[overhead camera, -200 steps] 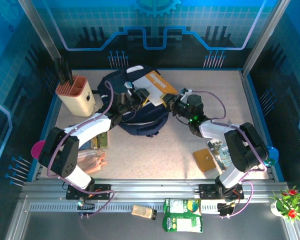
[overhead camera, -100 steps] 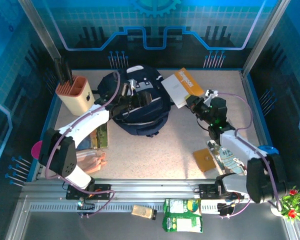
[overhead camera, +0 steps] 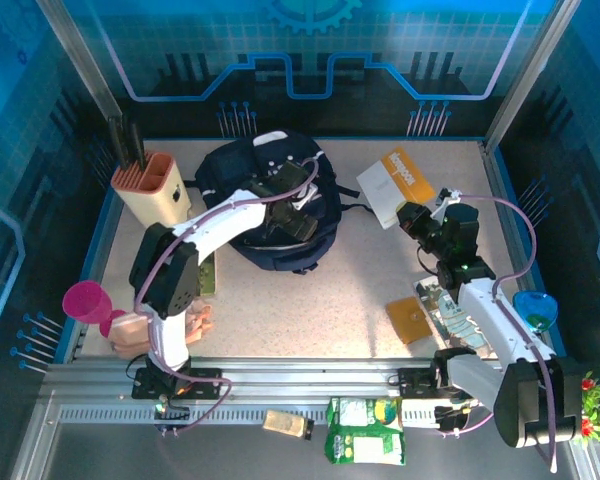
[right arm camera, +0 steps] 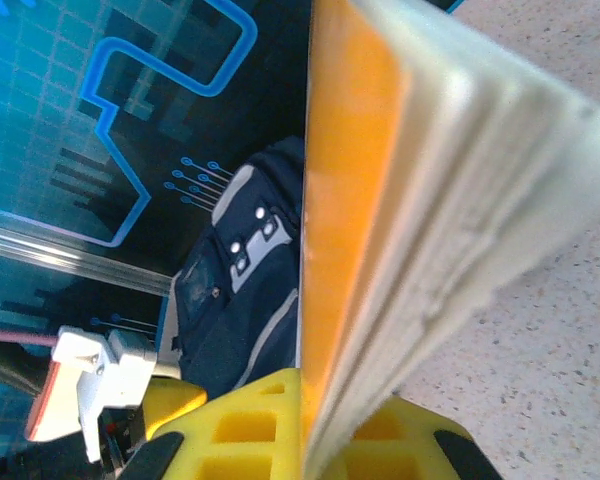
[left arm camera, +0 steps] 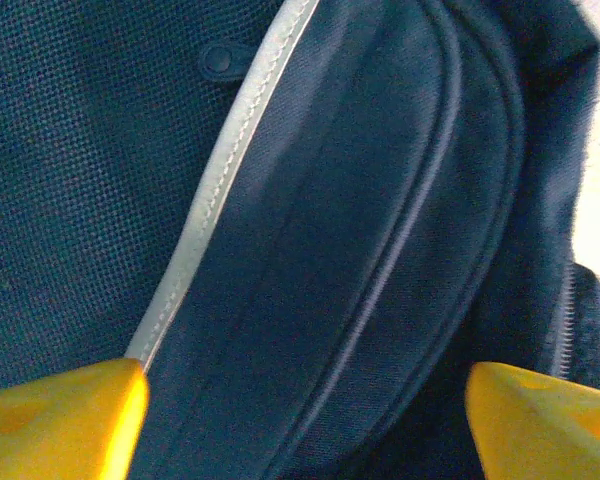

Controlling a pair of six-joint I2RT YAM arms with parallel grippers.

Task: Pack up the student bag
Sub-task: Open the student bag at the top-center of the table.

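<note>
The student bag (overhead camera: 238, 165), dark navy with white piping, lies at the back middle of the table. My left gripper (overhead camera: 298, 205) hovers over its right half, open; in the left wrist view its yellow fingertips (left arm camera: 60, 420) stand wide apart over the bag's fabric (left arm camera: 330, 200) with nothing held. To the right of the bag my right gripper (overhead camera: 412, 218) is shut on an orange and white book (overhead camera: 395, 183), lifted off the table. The right wrist view has the book (right arm camera: 380, 200) edge-on between the yellow jaws of this gripper (right arm camera: 325, 420), with the bag (right arm camera: 230, 300) behind.
A beige pen holder (overhead camera: 150, 190) stands at the back left. Flat packets (overhead camera: 202, 272) lie left of the bag, a pink funnel (overhead camera: 85, 300) further left. An orange card (overhead camera: 408, 320) and a packet (overhead camera: 450, 312) lie front right. A green packet (overhead camera: 365, 430) rests on the front rail.
My right gripper has carried the book away from the bag to the right. My left gripper has turned and come down lower over the bag.
</note>
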